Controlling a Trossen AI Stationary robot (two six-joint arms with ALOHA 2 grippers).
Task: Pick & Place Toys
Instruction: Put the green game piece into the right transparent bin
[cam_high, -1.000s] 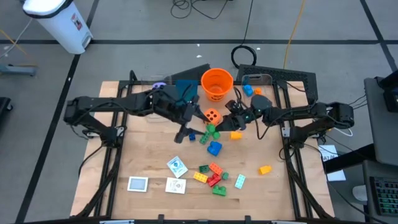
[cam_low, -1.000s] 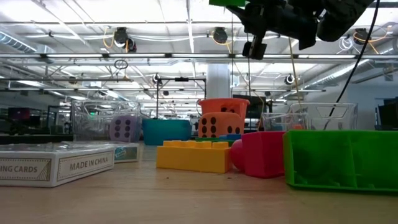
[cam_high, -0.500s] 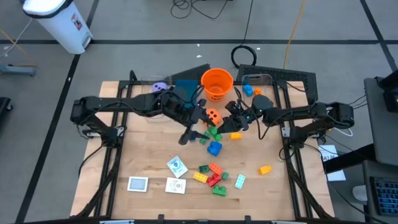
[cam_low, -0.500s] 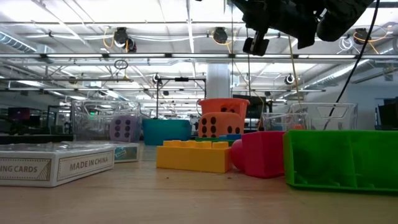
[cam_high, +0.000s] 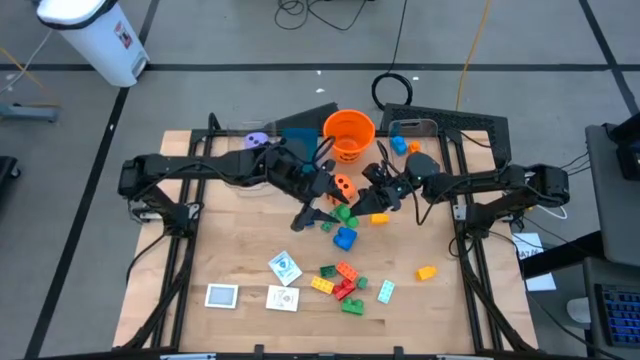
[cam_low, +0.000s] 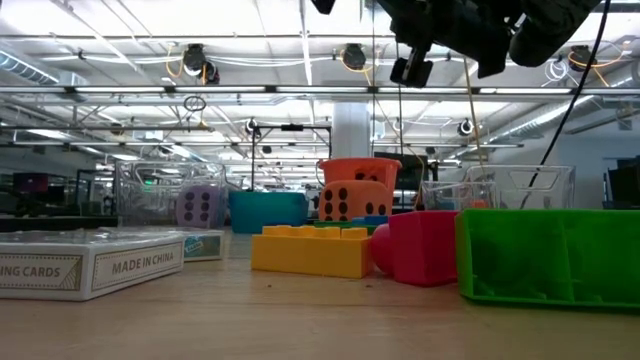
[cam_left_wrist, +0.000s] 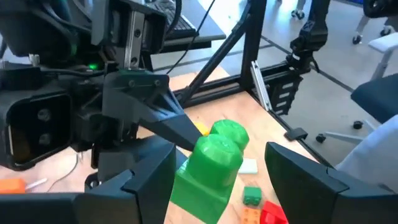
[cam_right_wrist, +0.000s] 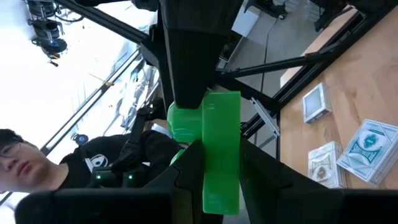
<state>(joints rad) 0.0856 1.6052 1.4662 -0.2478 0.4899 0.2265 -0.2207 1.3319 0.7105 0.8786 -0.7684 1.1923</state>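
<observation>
— Where was the green brick (cam_right_wrist: 219, 155)?
— Raised above the table's (cam_high: 230, 240) middle, near the orange bucket (cam_high: 349, 133), pinched by the right gripper (cam_right_wrist: 211, 165).
— And the left gripper (cam_left_wrist: 214, 177)?
— Fingers spread either side of that brick, not clamped.

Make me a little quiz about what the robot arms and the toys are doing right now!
1. Which pincer clamps the green brick? A) left B) right
2. True or false: the orange die lies inside the orange bucket.
3. Fill in: the die beside the teal box is ____.
Key: 1 B, the right pincer. 2 false, it sits outside, beside it. 3 purple, the purple die.
</observation>
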